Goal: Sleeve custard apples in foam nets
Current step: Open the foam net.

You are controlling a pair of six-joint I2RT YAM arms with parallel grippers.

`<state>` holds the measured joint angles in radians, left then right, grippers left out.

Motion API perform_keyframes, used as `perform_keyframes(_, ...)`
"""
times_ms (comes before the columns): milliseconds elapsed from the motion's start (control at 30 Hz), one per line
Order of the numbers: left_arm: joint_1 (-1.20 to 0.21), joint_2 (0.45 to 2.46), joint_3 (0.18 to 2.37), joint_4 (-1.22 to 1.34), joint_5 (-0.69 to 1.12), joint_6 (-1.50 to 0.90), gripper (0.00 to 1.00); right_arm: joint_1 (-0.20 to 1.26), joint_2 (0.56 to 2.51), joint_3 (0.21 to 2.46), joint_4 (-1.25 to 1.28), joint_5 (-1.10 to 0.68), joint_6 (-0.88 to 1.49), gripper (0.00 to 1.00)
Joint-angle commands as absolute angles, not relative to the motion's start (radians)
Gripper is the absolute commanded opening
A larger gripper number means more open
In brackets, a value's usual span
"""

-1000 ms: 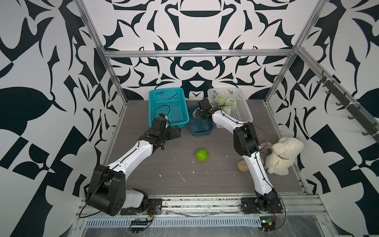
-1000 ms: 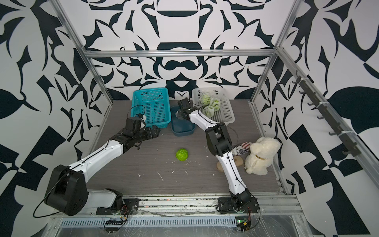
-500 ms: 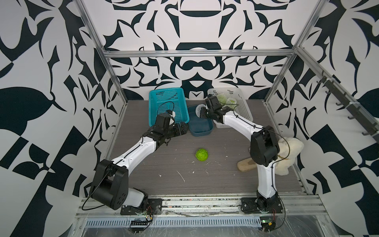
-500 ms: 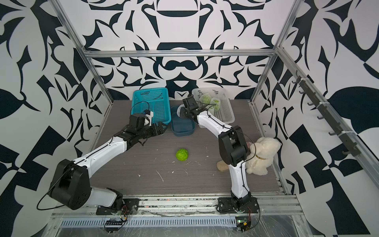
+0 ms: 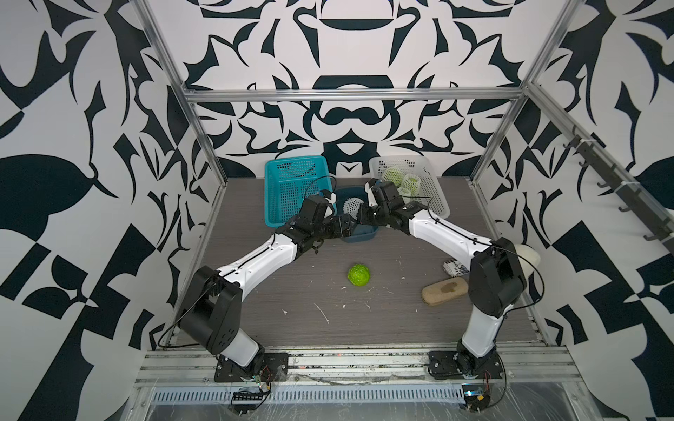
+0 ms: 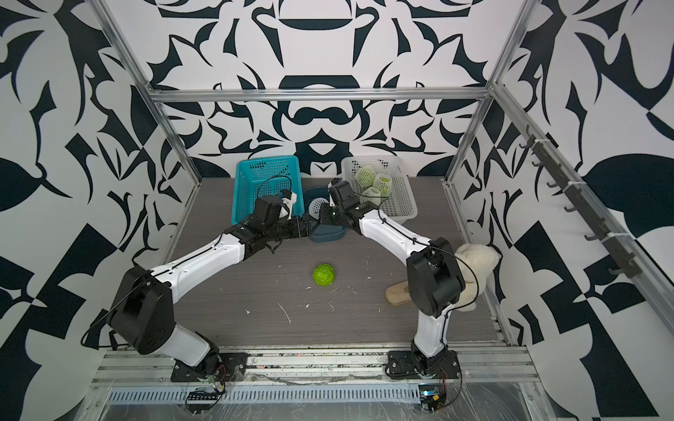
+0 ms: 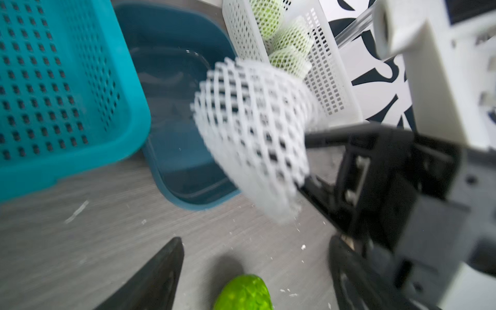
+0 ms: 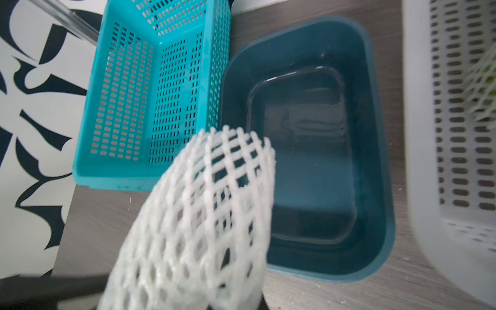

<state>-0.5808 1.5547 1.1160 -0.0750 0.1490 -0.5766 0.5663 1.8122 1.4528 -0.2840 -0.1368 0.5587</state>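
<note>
Grey tabletop [image 5: 291, 291], one bare custard apple [image 5: 359, 276]

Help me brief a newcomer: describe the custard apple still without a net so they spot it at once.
Look at the grey table. Near its middle, in front of the dark blue tub, sits one custard apple. Unlike the fruits in the white basket, it is bare bright green, unsleeved.

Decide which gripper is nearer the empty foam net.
Right. The right gripper is shut on the empty foam net; the left gripper is open, close by but not touching.
</note>
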Motion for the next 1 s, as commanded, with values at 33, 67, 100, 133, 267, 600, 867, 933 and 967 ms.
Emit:
perform_keyframes(33, -0.580, 1.582, 1.162, -0.097, 0.102, -0.552, 0.75, 0.576, 1.751, 1.419, -0.235, -0.169, 0.584, 0.05)
perform_keyframes(67, -0.580, 1.587, 1.165, -0.105, 0.093, -0.550, 0.71, 0.575, 1.747, 1.414, -0.232, -0.172, 0.587, 0.05)
perform_keyframes(100, -0.580, 1.592, 1.164, -0.106, 0.090, -0.549, 0.67, 0.576, 1.742, 1.408, -0.229, -0.175, 0.591, 0.05)
perform_keyframes(133, -0.580, 1.596, 1.163, -0.104, 0.088, -0.546, 0.60, 0.576, 1.738, 1.403, -0.225, -0.180, 0.594, 0.05)
perform_keyframes(267, -0.580, 1.600, 1.159, -0.098, 0.089, -0.546, 0.37, 0.576, 1.722, 1.383, -0.220, -0.157, 0.601, 0.05)
perform_keyframes(600, -0.579, 1.552, 1.130, -0.138, 0.008, -0.496, 0.08, 0.571, 1.701, 1.358, -0.221, -0.078, 0.600, 0.05)
perform_keyframes(867, -0.579, 1.526, 1.117, -0.137, -0.014, -0.493, 0.06, 0.573, 1.742, 1.397, -0.259, -0.106, 0.606, 0.10)
perform_keyframes(933, -0.579, 1.524, 1.118, -0.141, -0.015, -0.487, 0.06, 0.573, 1.747, 1.402, -0.254, -0.150, 0.603, 0.17)
perform_keyframes(967, -0.579, 1.523, 1.117, -0.144, -0.016, -0.480, 0.04, 0.573, 1.744, 1.405, -0.250, -0.178, 0.597, 0.23)
